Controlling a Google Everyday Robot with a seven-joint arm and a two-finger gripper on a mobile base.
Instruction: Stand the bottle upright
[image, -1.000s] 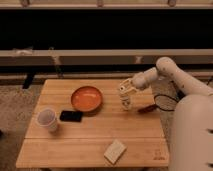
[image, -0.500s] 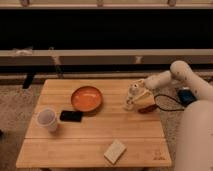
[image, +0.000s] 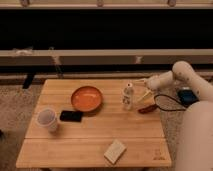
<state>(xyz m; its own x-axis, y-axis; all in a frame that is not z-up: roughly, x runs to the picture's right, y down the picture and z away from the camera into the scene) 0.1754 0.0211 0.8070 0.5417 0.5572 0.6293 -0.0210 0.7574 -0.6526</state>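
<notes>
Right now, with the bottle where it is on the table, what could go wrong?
The bottle stands upright near the table's right side, and the hand is close beside it to the right. Pulling the hand away carelessly could clip the bottle and tip it. If it topples left, it might roll toward the orange bowl; toppling right, it could hit the small red object or go over the edge.

Arm (image: 172, 77) extended leftward; gripper (image: 141, 86) low

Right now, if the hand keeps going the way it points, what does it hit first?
The bottle, standing just left of the hand. Next in that line is the orange bowl, though depth is unclear.
</notes>
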